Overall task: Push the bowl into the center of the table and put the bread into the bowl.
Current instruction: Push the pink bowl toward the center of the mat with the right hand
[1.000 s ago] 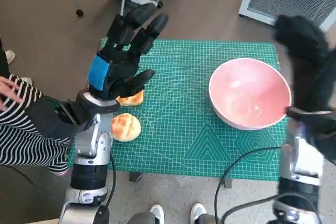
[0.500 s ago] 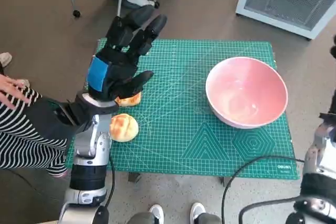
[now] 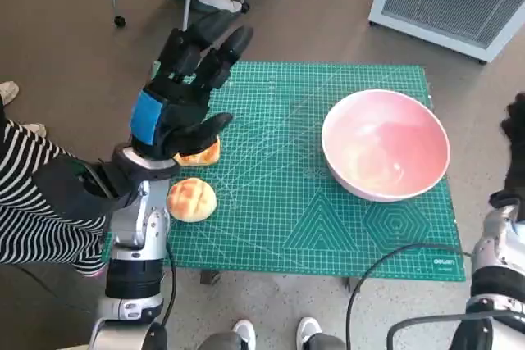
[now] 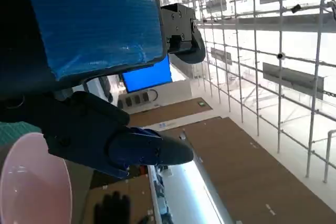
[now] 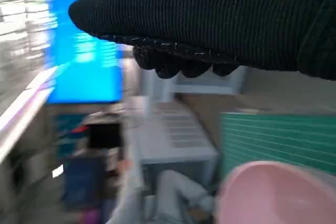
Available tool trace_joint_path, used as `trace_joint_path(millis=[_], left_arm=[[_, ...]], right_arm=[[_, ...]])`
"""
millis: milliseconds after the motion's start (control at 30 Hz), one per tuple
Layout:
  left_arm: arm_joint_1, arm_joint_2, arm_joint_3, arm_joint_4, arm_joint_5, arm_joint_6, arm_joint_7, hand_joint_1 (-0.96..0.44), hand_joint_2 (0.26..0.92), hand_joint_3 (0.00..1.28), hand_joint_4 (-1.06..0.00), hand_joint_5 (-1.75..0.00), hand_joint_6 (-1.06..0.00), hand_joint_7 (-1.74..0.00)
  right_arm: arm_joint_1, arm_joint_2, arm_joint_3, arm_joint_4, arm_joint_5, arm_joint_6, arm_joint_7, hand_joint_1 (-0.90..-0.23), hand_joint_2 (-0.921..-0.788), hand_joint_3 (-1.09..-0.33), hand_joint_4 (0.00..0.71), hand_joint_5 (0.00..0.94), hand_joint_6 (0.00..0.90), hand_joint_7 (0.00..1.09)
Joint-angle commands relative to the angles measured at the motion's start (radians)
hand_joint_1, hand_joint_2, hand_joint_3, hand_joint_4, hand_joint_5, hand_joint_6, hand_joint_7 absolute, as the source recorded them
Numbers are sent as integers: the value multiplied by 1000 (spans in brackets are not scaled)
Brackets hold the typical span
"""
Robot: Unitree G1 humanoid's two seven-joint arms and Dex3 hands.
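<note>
Left hand: the left hand [image 3: 179,96] is hovering raised above the mat's left part, blue-taped back up, fingers spread wide and reaching toward the far edge, thumb out to the side; it is gripping nothing
Right hand: the right hand [image 3: 517,133] is showing only as a dark gloved edge beyond the table's right side, clear of the bowl; whether its fingers are spread or curled cannot be told
Bowl: the pink bowl [image 3: 385,145] is sitting upright on the right part of the green cutting mat [image 3: 287,202], near its right edge
Bread: one bread roll [image 3: 191,200] is lying near the mat's left front edge; a second bread piece [image 3: 201,153] is lying partly hidden under the left hand
Bystander: a person's striped sleeve [image 3: 33,202] is showing at the left
</note>
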Motion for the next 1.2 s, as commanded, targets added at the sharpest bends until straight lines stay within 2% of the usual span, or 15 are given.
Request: trace_joint_path(millis=[33,167,667,1000,1200], left_arm=[[4,13,6,-8,6,-18,1,-589,921,252,-175,-185,1,-613],[5,20,5,-8,12,-24,2,-589,921,251,-177,-180,1,-613],[31,43,3,-33,20,-28,11,-610,921,260,-189,-157,1,-610],[56,65,17,-52,9,-23,9,-630,921,249,-228,-90,-30,-554],[71,71,21,-59,11,-27,12,-639,921,245,-242,-69,-46,-527]], right_arm=[[-24,49,-8,43,30,44,13,-670,-921,-929,111,11,21,437],[-39,78,-8,56,44,53,26,-654,-921,-929,113,10,30,436],[-115,189,13,78,35,85,48,-663,-921,-885,120,8,56,405],[-160,237,17,82,36,110,66,-668,-921,-880,139,12,86,394],[-178,263,18,81,36,114,71,-679,-921,-881,151,15,73,376]])
